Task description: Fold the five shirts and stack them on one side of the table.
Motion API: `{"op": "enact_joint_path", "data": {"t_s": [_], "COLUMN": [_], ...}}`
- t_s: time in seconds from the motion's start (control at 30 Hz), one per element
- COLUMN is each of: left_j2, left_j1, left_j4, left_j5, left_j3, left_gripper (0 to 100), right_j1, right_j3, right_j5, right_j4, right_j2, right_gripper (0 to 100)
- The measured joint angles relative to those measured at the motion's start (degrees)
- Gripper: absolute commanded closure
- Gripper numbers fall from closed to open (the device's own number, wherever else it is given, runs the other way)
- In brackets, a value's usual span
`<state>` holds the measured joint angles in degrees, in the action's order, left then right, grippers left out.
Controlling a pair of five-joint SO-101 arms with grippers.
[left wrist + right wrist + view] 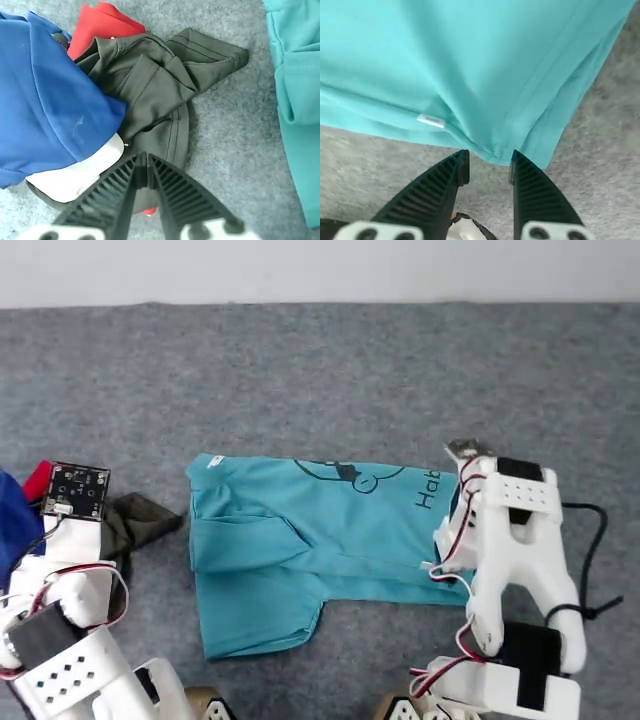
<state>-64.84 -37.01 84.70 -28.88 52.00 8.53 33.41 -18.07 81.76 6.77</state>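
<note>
right gripper (488,162) jaws apart, edge of teal shirt (470,65) at the gap, unclamped | left gripper (147,162) closed, holding nothing, over dark shirt (160,95) | teal shirt partly folded, centre of the high view | blue shirt (40,100), red shirt (107,20) at its left edge

Looks like a robotics lab or maker bench to me, not anybody's laundry room. The table (330,360) is covered edge to edge in grey felt-like carpet and backs straight onto a plain white wall (320,270) along its far edge. Two white plastic arms sit at the near edge, the left arm (70,650) and the right arm (515,560). Out in the open there are loose red and white wires (460,510), a bare circuit board (77,491) and a black cable (603,525).
</note>
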Motion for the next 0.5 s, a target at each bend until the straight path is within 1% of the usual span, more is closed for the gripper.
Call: {"op": "enact_joint_path", "data": {"t_s": [0.37, 0.4, 0.5], "left_j2": [0.00, 0.00, 0.00], "left_j1": [0.00, 0.00, 0.00], "left_j4": [0.00, 0.00, 0.00], "left_j5": [0.00, 0.00, 0.00], "left_j3": [0.00, 0.00, 0.00], "left_gripper": [98, 98, 98], "right_j1": [0.09, 0.18, 0.88], "right_j3": [5.71, 6.15, 6.59], "right_j5": [-1.41, -1.41, -3.43], "right_j4": [-7.38, -8.09, -8.97], "right_j2": [0.09, 0.09, 0.09], "right_gripper": [85.6, 86.2, 93.8]}}
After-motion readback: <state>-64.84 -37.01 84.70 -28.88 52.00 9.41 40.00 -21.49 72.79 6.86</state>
